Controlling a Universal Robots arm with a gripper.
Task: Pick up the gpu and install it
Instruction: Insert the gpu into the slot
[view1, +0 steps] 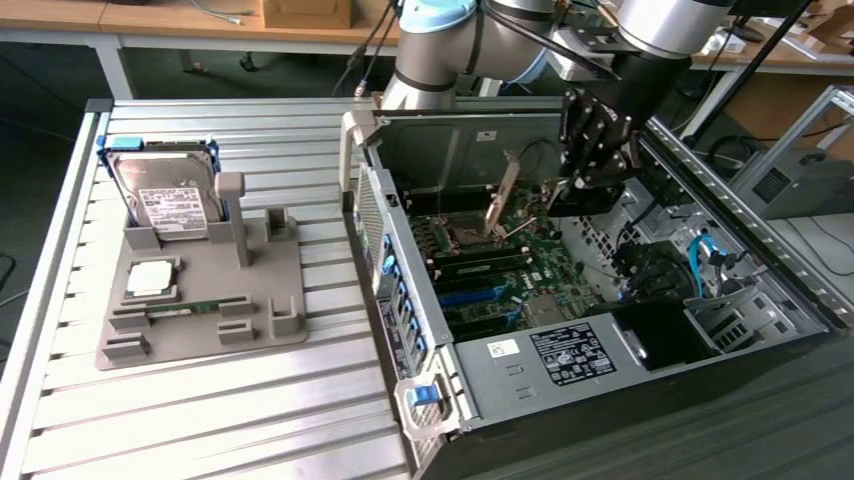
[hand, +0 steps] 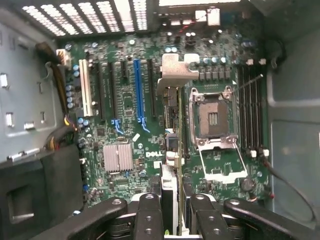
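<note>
The gpu (hand: 171, 107) shows edge-on in the wrist view as a thin green card with a silver bracket at its far end. It hangs above the motherboard (hand: 125, 100), between the blue slot (hand: 138, 90) and the processor socket (hand: 212, 120). My gripper (hand: 172, 202) is shut on the card's near end, a black finger (hand: 149, 212) on each side. In the exterior view my gripper (view1: 561, 195) reaches into the open computer case (view1: 400, 290), and the gpu (view1: 503, 195) stands upright over the board, not touching it.
A grey fixture (view1: 267, 300) on the slatted table to the exterior view's left holds a hard drive (view1: 167, 200), a processor (view1: 150, 278) and a memory stick (view1: 187, 308). Inside the case there are cables, a heatsink (hand: 118, 156) and a power supply (view1: 574, 350).
</note>
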